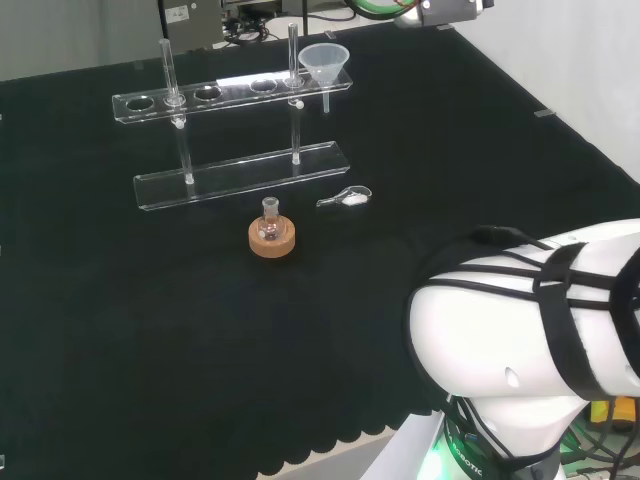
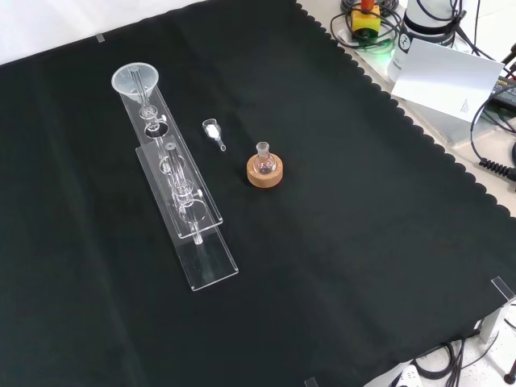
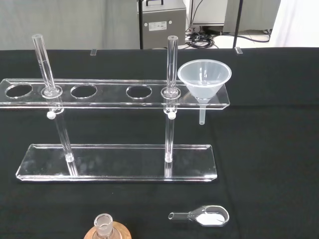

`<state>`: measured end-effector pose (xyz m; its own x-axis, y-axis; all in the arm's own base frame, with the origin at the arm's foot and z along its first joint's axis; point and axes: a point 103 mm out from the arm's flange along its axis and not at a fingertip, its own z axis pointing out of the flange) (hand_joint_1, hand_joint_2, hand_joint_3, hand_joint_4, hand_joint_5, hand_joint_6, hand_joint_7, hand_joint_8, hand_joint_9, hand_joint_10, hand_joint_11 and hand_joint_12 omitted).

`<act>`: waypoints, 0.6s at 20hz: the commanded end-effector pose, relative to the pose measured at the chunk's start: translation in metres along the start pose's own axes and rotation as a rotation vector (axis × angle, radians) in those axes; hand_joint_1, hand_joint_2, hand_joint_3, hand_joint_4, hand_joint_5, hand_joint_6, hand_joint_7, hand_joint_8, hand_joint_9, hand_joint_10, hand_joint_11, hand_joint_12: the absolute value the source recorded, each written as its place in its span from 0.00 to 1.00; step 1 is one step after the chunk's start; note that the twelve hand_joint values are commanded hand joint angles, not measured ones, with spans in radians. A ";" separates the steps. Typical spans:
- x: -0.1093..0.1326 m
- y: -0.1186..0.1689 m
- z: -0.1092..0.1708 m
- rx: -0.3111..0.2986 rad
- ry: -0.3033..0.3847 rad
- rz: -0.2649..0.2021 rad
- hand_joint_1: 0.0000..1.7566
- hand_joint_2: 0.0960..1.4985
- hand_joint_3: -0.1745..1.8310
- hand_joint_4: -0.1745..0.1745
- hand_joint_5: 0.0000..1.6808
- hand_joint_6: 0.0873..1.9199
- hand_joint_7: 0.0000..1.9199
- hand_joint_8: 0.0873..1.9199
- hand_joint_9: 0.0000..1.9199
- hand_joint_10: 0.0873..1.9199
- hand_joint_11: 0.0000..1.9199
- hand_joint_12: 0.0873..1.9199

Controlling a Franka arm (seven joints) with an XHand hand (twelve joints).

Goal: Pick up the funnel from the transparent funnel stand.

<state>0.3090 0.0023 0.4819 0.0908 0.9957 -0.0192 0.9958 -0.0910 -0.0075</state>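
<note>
Black-cloth desk (image 1: 150, 330) | funnel (image 3: 204, 79) upright in stand (image 3: 114, 94), 1 o'clock from our wrist camera | fingers' state: cannot tell

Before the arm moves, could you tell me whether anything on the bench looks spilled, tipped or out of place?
Nothing stands out. The funnel sits upright in the end hole of the clear stand, the small flask stands upright on its cork ring, and the scoop lies flat with its white powder inside.
</note>
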 end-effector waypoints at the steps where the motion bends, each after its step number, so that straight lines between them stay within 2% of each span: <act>1: 0.000 0.006 0.002 0.008 -0.010 0.019 0.00 0.82 0.27 0.50 0.10 0.00 0.00 0.16 0.07 0.30 0.01 0.71; 7: -0.009 0.021 0.012 0.020 -0.008 0.047 0.00 0.82 0.27 0.50 0.11 0.00 0.00 0.16 0.07 0.30 0.01 0.71; 9: -0.009 0.029 0.019 0.012 -0.013 0.043 0.00 0.83 0.27 0.50 0.11 0.00 0.00 0.16 0.07 0.30 0.01 0.71; 12: -0.022 0.043 0.028 -0.014 -0.016 0.028 0.00 0.83 0.27 0.49 0.11 0.00 0.02 0.17 0.08 0.31 0.02 0.72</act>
<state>0.3317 -0.0079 0.4672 0.1278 0.9913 -0.0309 0.9915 -0.1284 -0.0186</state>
